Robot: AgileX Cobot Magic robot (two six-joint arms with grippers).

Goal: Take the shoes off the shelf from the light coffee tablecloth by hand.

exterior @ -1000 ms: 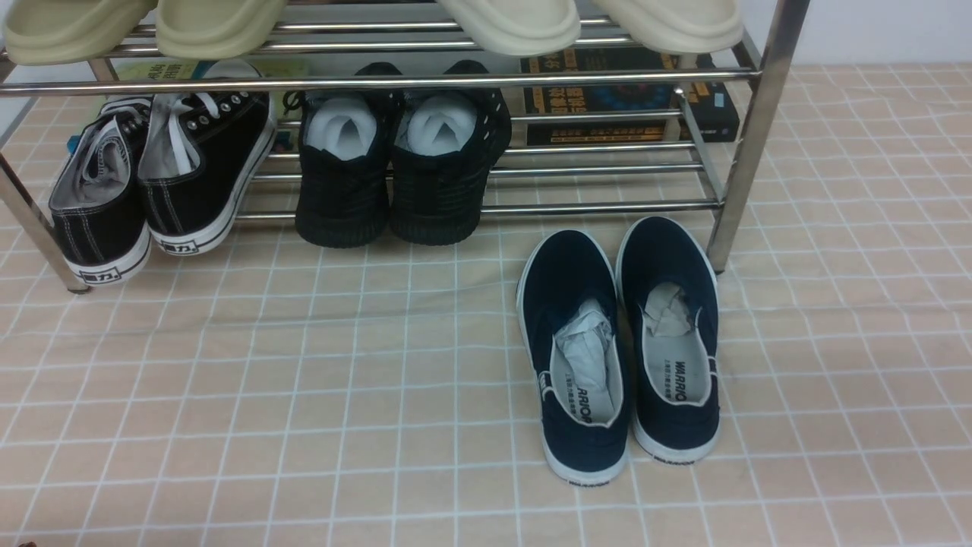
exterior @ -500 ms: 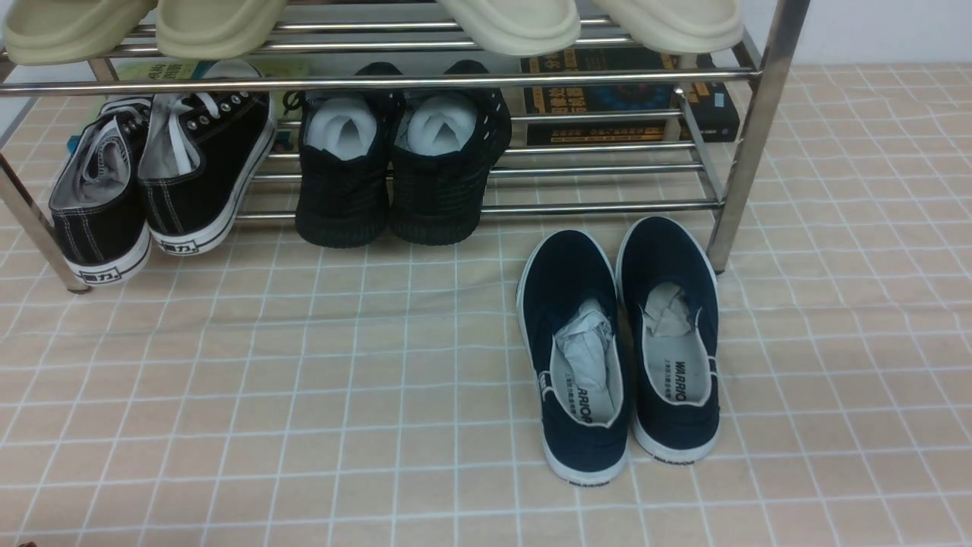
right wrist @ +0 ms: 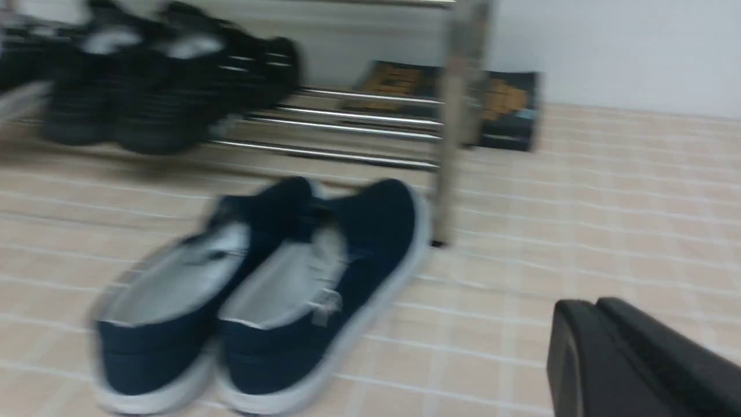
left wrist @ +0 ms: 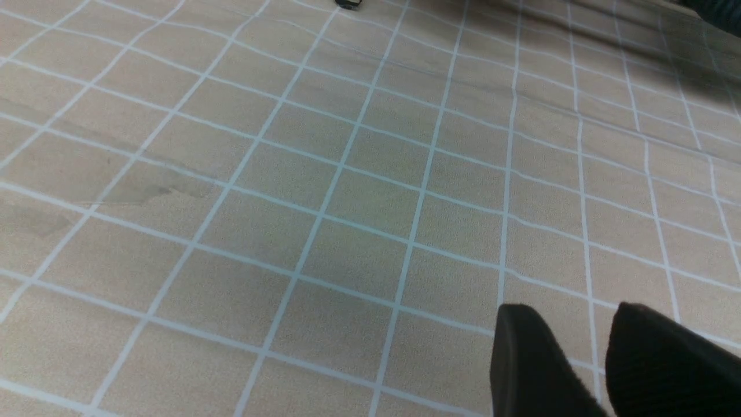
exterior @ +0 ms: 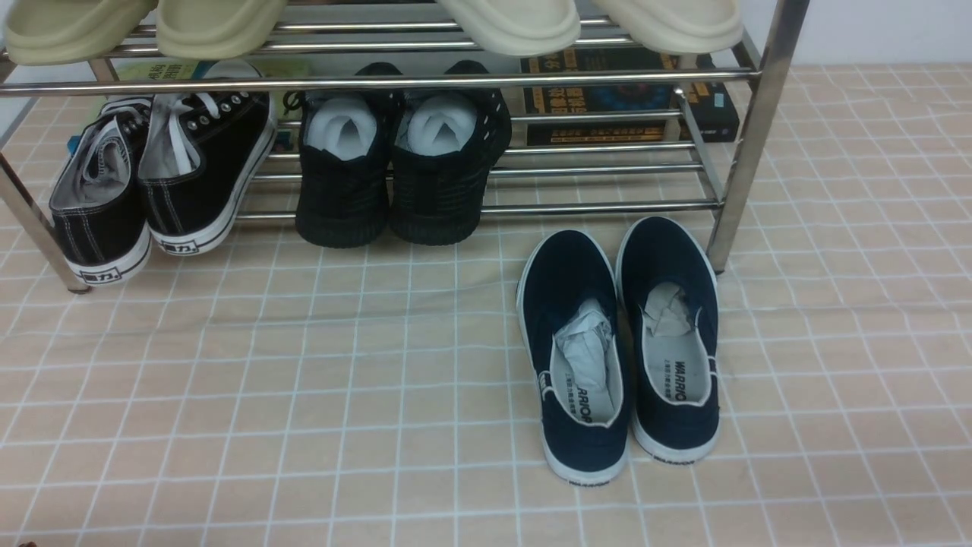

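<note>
Navy slip-ons (exterior: 568,277) sat together on tan gridded cloth (exterior: 304,425), off shelf (exterior: 600,207), just in front of its right end. Long axes ran away from robot, toes shelfward, canted slightly left. Right end effector (right wrist: 590,301) looked nearer: pair lay ahead, not touching; fingertips together, nothing gripped. Left end effector (left wrist: 574,307): fingertips slightly apart.

In front of me I see the metal shelf (exterior: 607,207). The navy-blue slip-ons (exterior: 619,357) stand side by side on the light tablecloth (exterior: 342,425), near the shelf's right front leg. On the shelf's lower tier are black-and-white sneakers (exterior: 163,175) and, to their right, all-black shoes (exterior: 395,182). Beige clogs (exterior: 364,26) rest on the shelf's upper tier.
</note>
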